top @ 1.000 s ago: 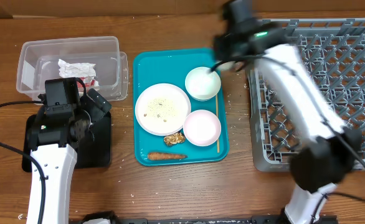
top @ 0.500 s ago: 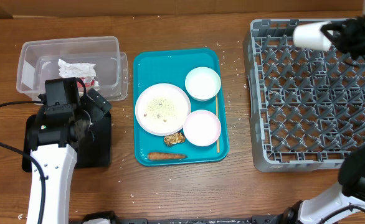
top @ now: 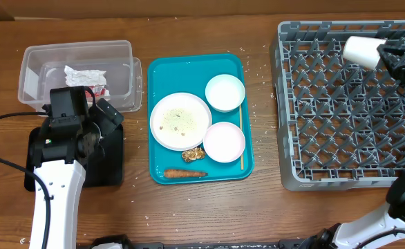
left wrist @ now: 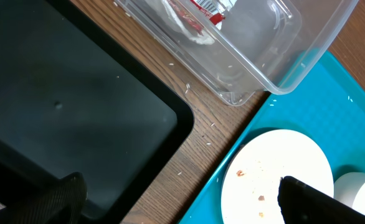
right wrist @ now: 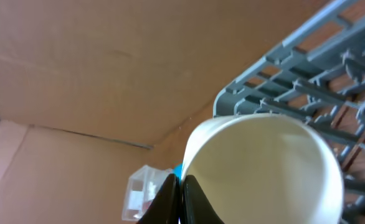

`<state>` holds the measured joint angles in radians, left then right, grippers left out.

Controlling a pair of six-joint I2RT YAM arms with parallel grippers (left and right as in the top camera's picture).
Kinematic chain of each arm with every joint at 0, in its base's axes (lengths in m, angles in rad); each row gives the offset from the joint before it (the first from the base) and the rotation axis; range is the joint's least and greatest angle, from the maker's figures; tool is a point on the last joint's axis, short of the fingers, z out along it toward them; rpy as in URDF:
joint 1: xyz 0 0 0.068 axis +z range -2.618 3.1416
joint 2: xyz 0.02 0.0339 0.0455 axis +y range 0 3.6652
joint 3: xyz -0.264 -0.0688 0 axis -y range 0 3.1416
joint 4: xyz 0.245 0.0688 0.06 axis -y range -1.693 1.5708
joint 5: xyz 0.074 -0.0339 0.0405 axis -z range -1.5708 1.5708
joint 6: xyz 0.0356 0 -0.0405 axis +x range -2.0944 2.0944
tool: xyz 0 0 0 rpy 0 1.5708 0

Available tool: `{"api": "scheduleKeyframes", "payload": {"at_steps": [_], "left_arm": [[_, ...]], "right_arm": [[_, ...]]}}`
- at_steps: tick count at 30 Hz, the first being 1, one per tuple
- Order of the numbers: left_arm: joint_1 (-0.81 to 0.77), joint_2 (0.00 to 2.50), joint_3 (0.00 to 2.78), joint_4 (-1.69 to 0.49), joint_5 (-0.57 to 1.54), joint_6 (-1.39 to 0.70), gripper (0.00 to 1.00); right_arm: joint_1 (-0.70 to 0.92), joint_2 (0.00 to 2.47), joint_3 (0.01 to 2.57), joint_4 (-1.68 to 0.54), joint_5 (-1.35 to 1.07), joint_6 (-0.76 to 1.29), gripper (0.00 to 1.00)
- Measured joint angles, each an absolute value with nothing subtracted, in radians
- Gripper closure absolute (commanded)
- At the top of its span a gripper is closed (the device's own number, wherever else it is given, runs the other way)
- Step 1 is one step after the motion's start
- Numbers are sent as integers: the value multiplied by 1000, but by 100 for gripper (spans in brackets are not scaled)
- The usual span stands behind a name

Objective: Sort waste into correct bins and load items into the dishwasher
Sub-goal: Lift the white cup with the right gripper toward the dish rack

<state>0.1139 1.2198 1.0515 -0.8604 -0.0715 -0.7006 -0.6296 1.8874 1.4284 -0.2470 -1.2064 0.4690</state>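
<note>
Right gripper clamped on rim of small white cup, upper right over grey plastic pegged rack | left gripper spread wide, empty | only right wrist view shows the pinch

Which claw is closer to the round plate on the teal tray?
Left. The left claw hovers open by the black tray, near the plate; the right claw, shut on the cup, is over the far right corner of the rack.

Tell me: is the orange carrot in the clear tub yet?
No, the carrot lies on the teal tray, outside the clear tub.
</note>
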Motion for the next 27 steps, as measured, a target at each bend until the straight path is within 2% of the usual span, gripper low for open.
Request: {"api": "scheduleKeyframes", "payload": {"at_steps": [12, 27], "left_arm": [[114, 1220, 1052, -860, -72, -701, 0], [114, 1220, 1052, -860, -72, -701, 0]], "right_arm": [[-537, 2078, 1415, -88, -1228, 575, 96], [-614, 2081, 1415, -62, -1222, 599, 96]]}}
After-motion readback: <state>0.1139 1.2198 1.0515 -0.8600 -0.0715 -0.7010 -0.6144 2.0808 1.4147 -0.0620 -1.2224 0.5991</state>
